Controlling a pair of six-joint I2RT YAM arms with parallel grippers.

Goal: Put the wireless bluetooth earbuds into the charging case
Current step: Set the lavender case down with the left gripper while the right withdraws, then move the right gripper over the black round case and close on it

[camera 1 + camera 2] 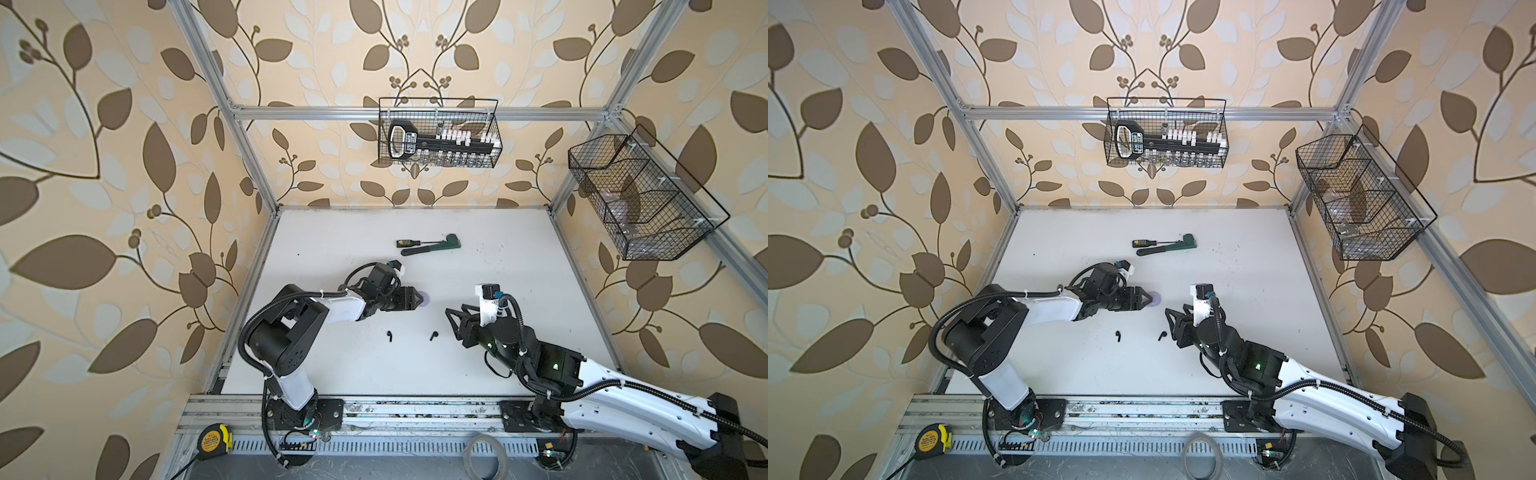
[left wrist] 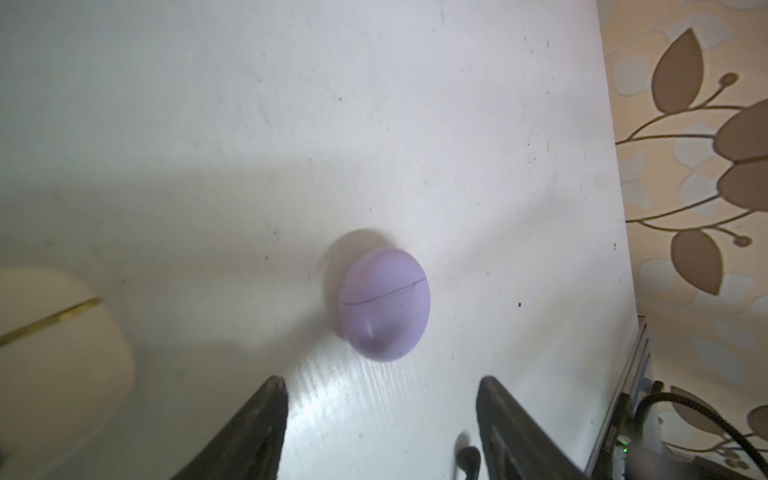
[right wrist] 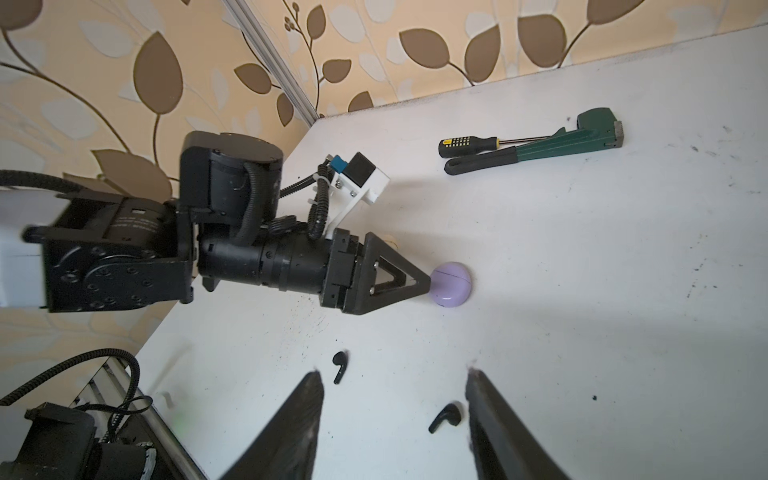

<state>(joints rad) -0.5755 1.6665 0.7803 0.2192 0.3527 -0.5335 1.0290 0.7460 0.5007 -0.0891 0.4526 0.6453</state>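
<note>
Left gripper [image 2: 382,380] stands jaws apart and empty, just short of the closed lavender case [image 2: 382,297] near the table's [image 1: 457,257] middle. My right gripper [image 3: 392,374], also apart, holds nothing; I see two black earbuds [image 3: 444,415] lying toward the front edge.

A black-and-yellow screwdriver [image 1: 407,242] is laid just beside a green metal pipe wrench [image 1: 434,246] at twelve o'clock on the white counter [image 1: 519,270].
</note>
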